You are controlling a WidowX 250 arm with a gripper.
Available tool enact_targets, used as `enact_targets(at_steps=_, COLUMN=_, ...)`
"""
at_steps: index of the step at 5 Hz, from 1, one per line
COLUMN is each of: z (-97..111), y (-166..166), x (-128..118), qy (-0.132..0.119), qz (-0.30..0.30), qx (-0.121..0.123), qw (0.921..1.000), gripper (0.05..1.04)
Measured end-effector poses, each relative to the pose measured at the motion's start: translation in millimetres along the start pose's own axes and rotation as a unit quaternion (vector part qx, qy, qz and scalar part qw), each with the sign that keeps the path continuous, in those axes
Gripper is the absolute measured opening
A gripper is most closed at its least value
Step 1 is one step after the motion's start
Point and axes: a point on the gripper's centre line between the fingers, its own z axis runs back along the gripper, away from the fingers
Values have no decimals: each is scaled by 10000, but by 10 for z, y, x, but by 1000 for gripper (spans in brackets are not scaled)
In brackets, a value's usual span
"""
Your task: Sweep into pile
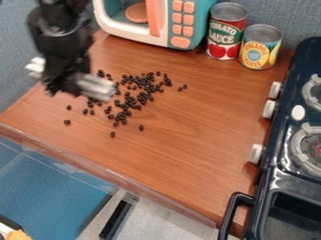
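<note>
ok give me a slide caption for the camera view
Black robot arm over a wooden counter strewn with dark beans, toy stove alongside

beans [130,100] on cntr [188,145] L of stove [285,108], cans [226,28] behind, microwave [160,23] L of cans

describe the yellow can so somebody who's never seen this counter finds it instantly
On the wooden counter, look beside the toy microwave for a red can. The yellow can stands next to it, shorter and nearer the black stove.
</note>
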Motion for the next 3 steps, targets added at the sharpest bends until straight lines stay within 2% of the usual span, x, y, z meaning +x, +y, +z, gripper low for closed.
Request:
enact_targets(at_steps=1, z=-119, y=166, x=108, qy=-64, qz=-63, qx=97, qw=9999, gripper=388)
enact_targets(at_steps=3, z=-529, y=270, x=67, qy=-275, qz=-325, qx=315, qw=9986, gripper=387)
